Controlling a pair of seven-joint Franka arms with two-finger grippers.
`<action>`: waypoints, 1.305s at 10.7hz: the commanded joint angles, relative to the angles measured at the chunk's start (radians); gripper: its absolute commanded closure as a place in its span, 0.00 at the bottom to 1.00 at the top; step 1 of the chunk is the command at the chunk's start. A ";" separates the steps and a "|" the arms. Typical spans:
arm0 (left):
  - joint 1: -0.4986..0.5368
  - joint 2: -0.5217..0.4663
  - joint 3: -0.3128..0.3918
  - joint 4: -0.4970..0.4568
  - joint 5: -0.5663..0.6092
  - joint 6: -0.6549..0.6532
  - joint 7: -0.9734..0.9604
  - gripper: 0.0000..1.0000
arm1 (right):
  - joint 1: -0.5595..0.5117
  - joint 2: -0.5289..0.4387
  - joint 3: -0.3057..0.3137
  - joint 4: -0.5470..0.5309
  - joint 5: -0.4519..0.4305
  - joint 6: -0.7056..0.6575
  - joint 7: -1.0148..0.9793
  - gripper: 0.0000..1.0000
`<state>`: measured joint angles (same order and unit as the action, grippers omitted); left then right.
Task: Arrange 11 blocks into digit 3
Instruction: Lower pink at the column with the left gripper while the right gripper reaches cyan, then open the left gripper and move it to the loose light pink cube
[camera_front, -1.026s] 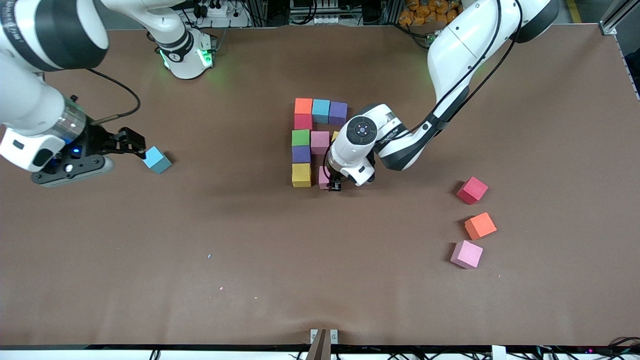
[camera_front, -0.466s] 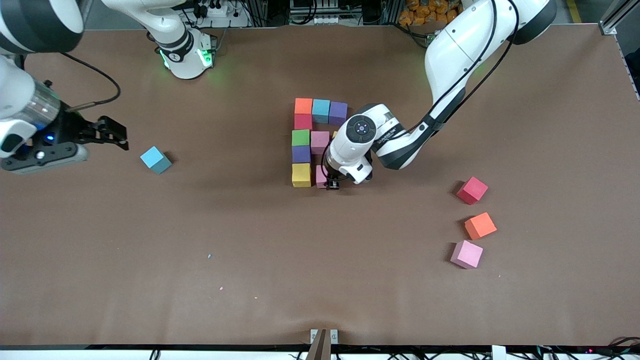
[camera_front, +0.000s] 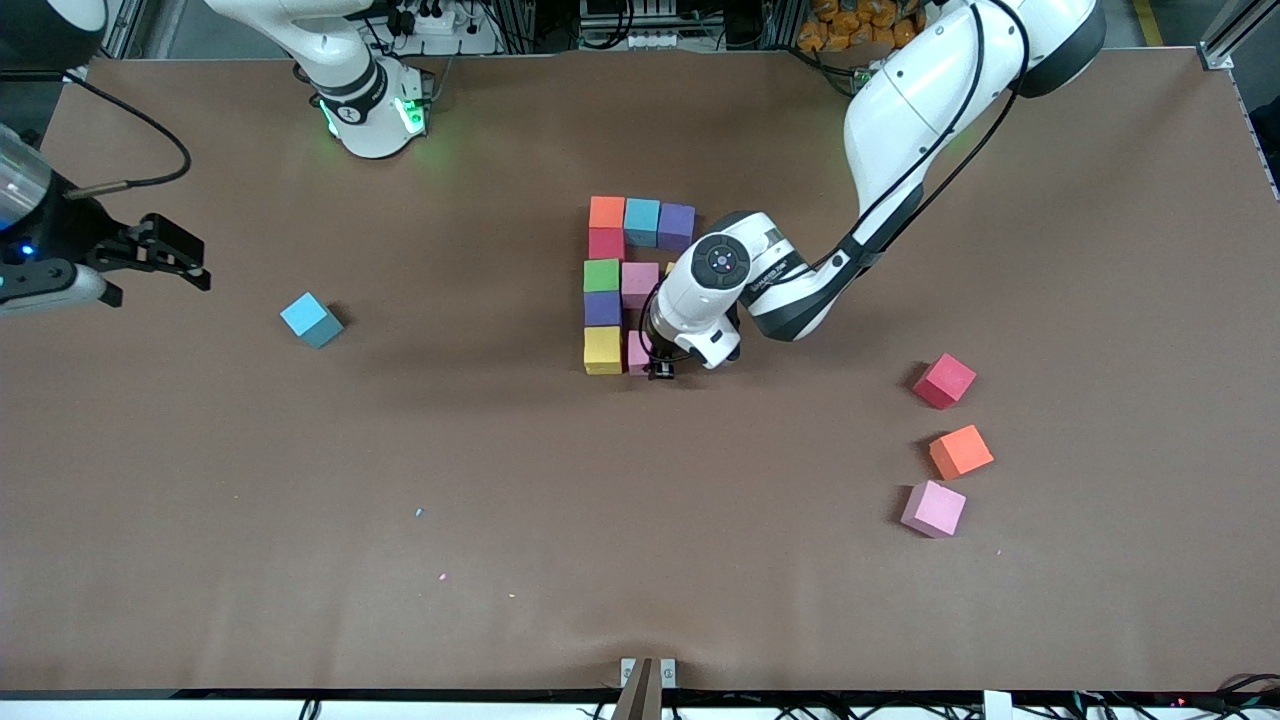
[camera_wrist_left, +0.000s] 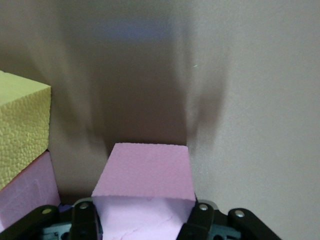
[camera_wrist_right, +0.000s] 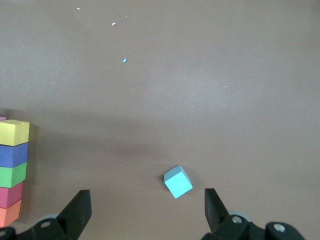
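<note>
The digit 3 figure lies mid-table: an orange, light blue and purple row, a column of red, green, purple and yellow blocks, and a pink block beside the green one. My left gripper is shut on another pink block, right beside the yellow block. In the left wrist view this pink block sits between my fingers, next to the yellow block. My right gripper hangs open at the right arm's end, apart from a lone light blue block, which shows in the right wrist view.
Three spare blocks lie toward the left arm's end: red, orange and pink. The left arm's wrist hides part of the figure's middle row. Small crumbs dot the mat nearer the camera.
My right gripper has drawn back from the light blue block toward the table's end; the block stayed put. My left gripper has shifted the pink block slightly closer to the yellow one.
</note>
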<state>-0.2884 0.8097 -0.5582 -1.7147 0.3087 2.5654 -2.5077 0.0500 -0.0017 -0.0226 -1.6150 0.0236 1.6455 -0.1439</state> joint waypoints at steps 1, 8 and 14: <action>-0.018 -0.001 0.007 -0.003 -0.005 0.025 -0.016 0.95 | -0.016 -0.018 0.012 0.000 0.006 -0.010 0.006 0.00; -0.043 0.006 0.023 -0.003 0.047 0.030 -0.013 0.00 | -0.013 -0.009 0.015 0.035 -0.017 -0.032 0.003 0.00; -0.025 -0.127 0.020 -0.008 0.055 -0.037 -0.045 0.00 | -0.025 0.000 0.010 0.030 -0.021 -0.016 0.003 0.00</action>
<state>-0.3138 0.7679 -0.5440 -1.6998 0.3346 2.5720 -2.5120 0.0442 -0.0022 -0.0240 -1.5873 0.0125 1.6316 -0.1439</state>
